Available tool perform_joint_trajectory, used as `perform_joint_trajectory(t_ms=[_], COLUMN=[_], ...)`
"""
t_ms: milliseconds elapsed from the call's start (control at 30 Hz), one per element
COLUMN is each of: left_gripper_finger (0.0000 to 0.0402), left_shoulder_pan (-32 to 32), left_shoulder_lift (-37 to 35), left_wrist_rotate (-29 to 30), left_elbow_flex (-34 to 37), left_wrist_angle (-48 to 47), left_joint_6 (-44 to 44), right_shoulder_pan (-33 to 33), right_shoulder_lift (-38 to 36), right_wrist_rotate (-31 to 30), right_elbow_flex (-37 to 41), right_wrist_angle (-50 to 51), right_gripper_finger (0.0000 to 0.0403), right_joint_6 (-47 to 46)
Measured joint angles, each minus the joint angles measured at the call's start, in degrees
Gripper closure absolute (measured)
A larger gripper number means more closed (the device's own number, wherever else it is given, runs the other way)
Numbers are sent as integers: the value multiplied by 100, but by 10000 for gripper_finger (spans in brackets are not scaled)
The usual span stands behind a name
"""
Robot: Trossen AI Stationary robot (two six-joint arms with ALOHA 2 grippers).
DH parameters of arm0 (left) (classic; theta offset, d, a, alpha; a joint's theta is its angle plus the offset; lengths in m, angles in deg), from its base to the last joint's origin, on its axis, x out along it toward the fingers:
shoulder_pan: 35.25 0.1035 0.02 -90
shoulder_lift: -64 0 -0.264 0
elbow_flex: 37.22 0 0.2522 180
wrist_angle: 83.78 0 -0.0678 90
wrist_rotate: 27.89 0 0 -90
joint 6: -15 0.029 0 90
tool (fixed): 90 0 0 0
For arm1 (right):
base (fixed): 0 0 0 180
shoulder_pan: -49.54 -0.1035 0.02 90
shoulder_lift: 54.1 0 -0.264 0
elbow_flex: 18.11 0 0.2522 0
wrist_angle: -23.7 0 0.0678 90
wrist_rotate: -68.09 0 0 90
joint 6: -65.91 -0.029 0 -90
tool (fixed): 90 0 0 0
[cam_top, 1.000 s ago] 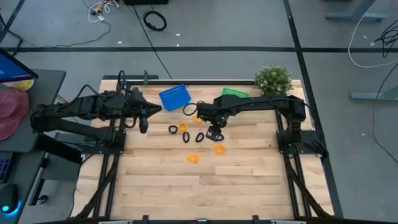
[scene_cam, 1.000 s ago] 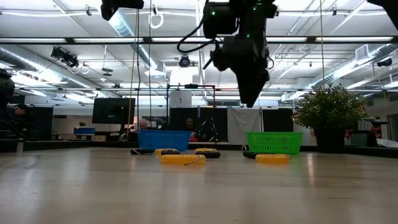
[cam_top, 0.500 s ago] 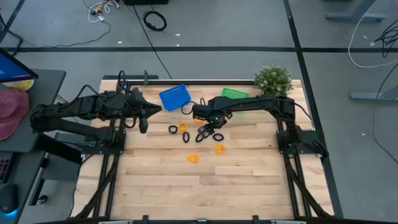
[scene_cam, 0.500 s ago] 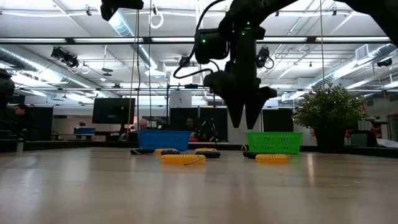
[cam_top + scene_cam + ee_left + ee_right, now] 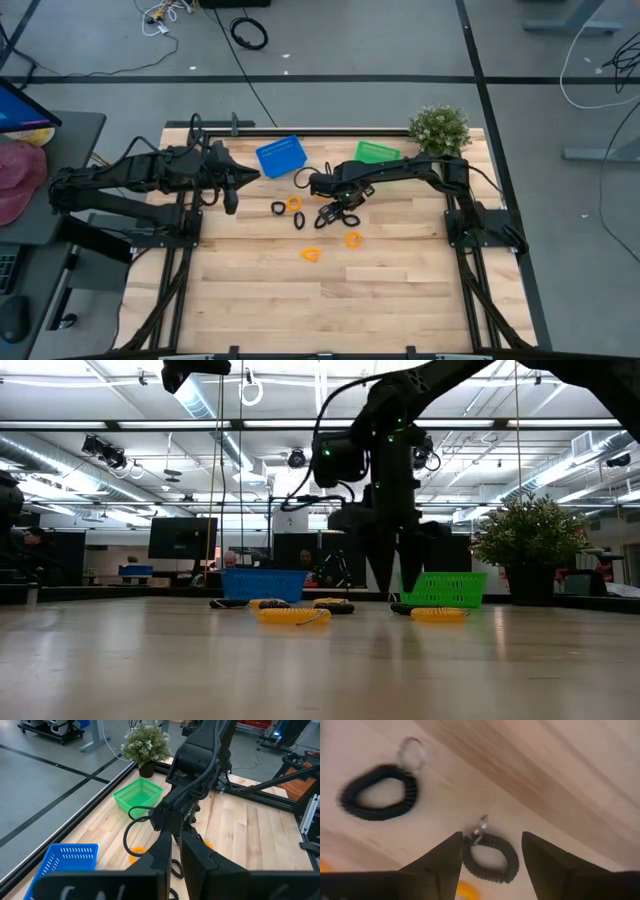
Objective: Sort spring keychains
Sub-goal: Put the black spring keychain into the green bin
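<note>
Right hand [image 5: 487, 852]: spread wide, empty, poised over a black spring keychain [image 5: 490, 856] lying on the tabletop [image 5: 400, 290]. Risk: fingertips straddle the coil off-centre, pushing it aside or pinching only its metal ring.

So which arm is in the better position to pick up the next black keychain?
The right. Its gripper hangs open directly over a black spring keychain, which lies between its fingers. The left gripper waits near the table's left edge, away from the keychains.
</note>
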Motion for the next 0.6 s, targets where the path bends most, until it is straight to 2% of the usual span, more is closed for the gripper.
perform_joint_trajectory(t_ms=[133, 400, 500, 600], left_gripper_finger=[360, 360, 360, 360], left_shoulder_pan=[0, 0, 1, 0], left_shoulder_lift=[0, 0, 0, 0], left_wrist_rotate=[0, 0, 0, 0], left_elbow_flex=[0, 0, 0, 0], left_wrist_angle=[-1, -1, -1, -1], left_joint_6=[0, 0, 0, 2], right_shoulder_pan=[-24, -26, -43, -52], right_shoulder_lift=[0, -2, -2, -2], right_wrist_rotate=[8, 98, 168, 184], right_elbow_flex=[261, 267, 267, 267], right_wrist_angle=[-160, -411, -466, -471], right_gripper_finger=[198, 201, 221, 263], right_joint_6=[-73, -139, -118, -115])
